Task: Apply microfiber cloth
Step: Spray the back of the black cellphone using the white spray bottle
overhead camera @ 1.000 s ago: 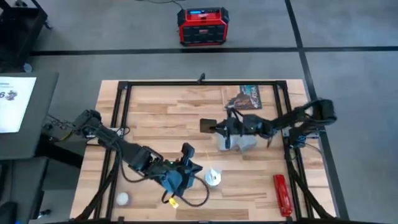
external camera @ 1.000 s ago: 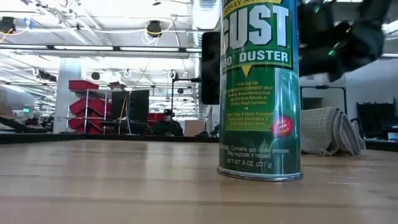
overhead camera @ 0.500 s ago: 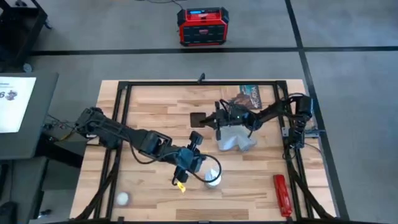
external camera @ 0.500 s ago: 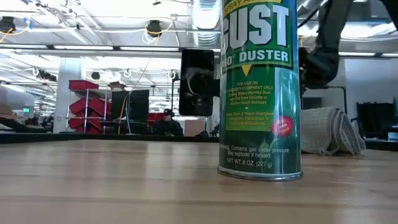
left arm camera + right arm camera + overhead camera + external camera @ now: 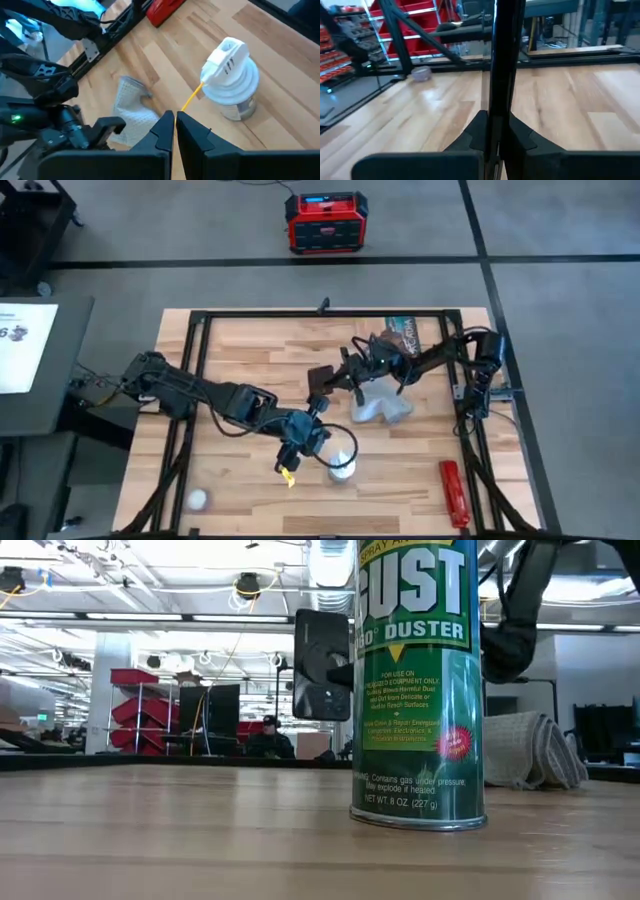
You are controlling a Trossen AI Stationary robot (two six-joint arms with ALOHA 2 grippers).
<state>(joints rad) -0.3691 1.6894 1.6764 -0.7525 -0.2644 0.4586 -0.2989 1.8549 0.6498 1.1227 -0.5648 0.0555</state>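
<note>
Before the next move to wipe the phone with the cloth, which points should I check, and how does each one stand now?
1. Phone gripped firmly: ok. The right gripper is shut on the edge of the phone and holds it above the table.
2. Cloth free to take: ok. The cloth lies crumpled on the table with nothing on it.
3. Left gripper ready to grasp: not ok. The left gripper is shut and empty, short of the cloth.
4. Spray can out of the way: not ok. The spray can stands upright close beside the left gripper.
5. Phone screen faces the cloth: cannot tell.
</note>
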